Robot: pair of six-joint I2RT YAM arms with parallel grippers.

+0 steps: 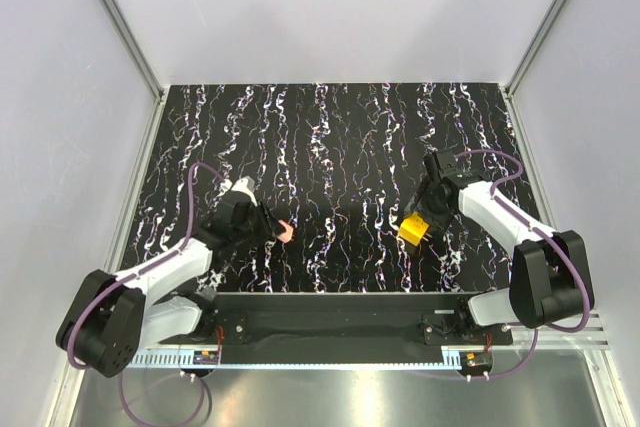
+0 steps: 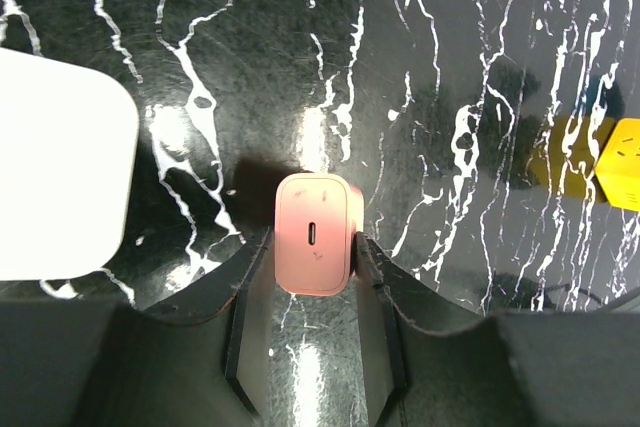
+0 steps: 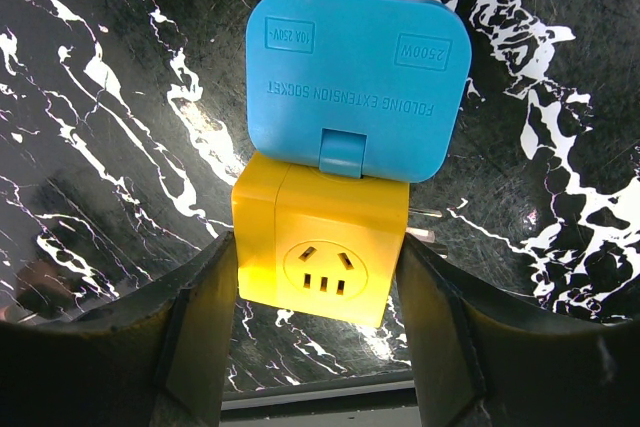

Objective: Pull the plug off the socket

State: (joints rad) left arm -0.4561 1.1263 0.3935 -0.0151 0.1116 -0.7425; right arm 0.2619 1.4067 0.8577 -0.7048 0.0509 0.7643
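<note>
Left gripper [image 2: 313, 252] is clamped on the pink plug [image 2: 316, 217], squeezing both its sides, low over the black marbled table [image 1: 340, 137]. Right gripper [image 3: 318, 277] is closed snug around the yellow socket [image 3: 330, 237], whose blue folding panel [image 3: 358, 77] sticks out ahead of me. Plug and socket sit well apart, nothing joining them.

The rounded pink plug [image 2: 316, 233], already out, is well apart from the yellow cube socket [image 3: 322, 247] with its hinged blue panel.
</note>
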